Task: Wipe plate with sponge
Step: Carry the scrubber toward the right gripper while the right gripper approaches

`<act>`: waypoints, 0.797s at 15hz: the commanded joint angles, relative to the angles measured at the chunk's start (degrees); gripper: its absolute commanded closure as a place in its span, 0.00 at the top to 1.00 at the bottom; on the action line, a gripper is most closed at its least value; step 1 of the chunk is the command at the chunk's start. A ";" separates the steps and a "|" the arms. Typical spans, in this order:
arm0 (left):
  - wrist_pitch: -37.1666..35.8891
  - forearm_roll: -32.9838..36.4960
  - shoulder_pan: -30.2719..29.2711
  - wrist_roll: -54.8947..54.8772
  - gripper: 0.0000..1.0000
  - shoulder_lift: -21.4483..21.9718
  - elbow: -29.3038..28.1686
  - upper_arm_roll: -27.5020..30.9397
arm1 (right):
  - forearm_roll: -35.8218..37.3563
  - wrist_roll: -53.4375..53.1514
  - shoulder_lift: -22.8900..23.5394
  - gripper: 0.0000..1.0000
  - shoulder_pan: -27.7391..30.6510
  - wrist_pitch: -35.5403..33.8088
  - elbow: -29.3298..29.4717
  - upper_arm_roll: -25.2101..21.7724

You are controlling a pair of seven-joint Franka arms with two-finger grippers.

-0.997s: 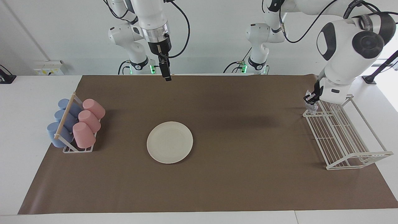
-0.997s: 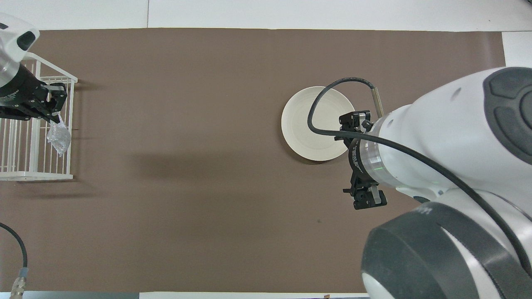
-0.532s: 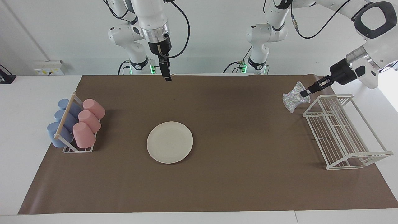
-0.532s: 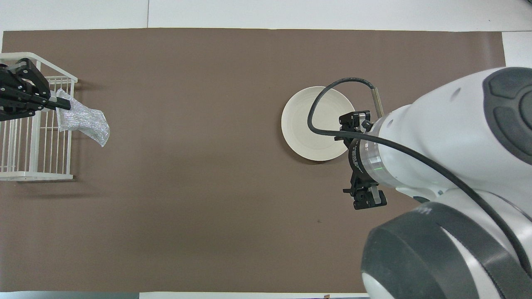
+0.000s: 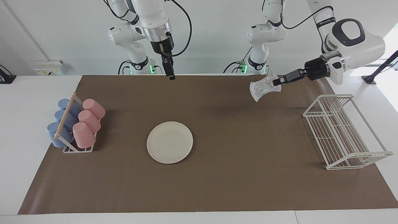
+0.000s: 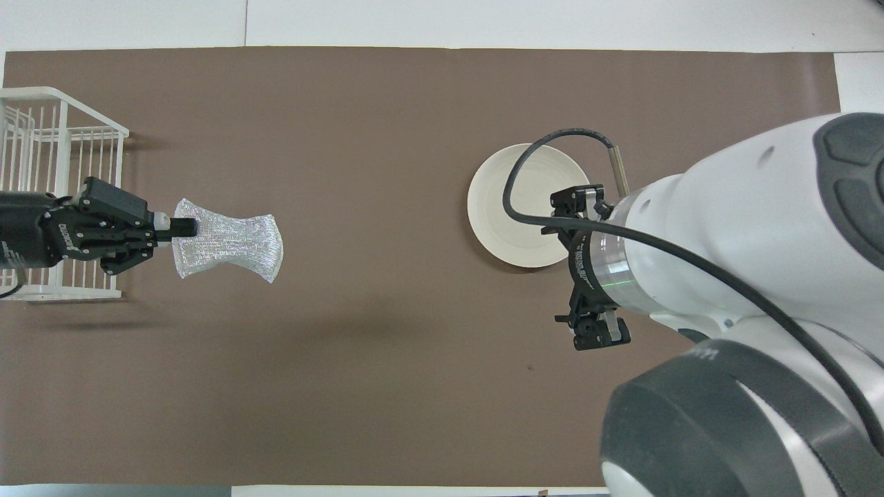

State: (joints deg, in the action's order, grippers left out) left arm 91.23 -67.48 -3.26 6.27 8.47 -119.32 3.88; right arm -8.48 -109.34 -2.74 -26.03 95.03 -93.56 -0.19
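Note:
The cream-white plate [image 5: 169,142] lies flat on the brown mat, toward the right arm's end; in the overhead view the right arm covers part of the plate [image 6: 507,207]. My left gripper [image 5: 276,82] is shut on one end of the speckled silvery sponge [image 5: 263,86], which hangs in the air over bare mat between the wire rack and the plate. From overhead, the sponge [image 6: 228,238] sticks out flat from the left gripper [image 6: 181,226]. My right gripper [image 5: 170,76] waits open, high over the mat beside the plate, holding nothing.
A white wire rack [image 5: 342,133] stands at the left arm's end of the mat, also visible overhead as the wire rack [image 6: 62,138]. A small rack of pink and blue cups [image 5: 76,124] sits at the right arm's end. Brown mat [image 5: 236,174] covers the table.
The left gripper has lifted the sponge out of the wire rack and carried it toward the middle of the table. The right gripper shifted only slightly.

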 commanded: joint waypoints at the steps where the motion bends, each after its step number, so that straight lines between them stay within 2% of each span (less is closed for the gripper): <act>1: 2.82 -6.68 3.60 -5.03 0.00 7.16 -10.21 0.07 | -0.75 -3.76 -1.30 1.00 -1.56 4.36 -2.32 0.98; 7: 3.60 -18.02 8.97 -21.90 0.00 13.14 -23.31 0.07 | -0.66 -14.75 -2.01 1.00 -11.75 16.66 -8.30 0.98; 10: 4.22 -20.41 11.17 -22.35 0.00 13.06 -24.64 0.07 | -0.66 -20.18 0.62 1.00 -17.45 24.47 -9.18 0.98; 12: 4.22 -20.41 11.17 -22.36 0.00 13.06 -24.64 0.07 | -0.66 -21.09 1.25 1.00 -18.61 25.38 -9.18 0.98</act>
State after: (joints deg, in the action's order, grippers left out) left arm 93.87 -86.59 6.71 -15.23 19.68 -142.20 3.27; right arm -8.69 -129.05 -1.82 -43.74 118.52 -102.03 0.95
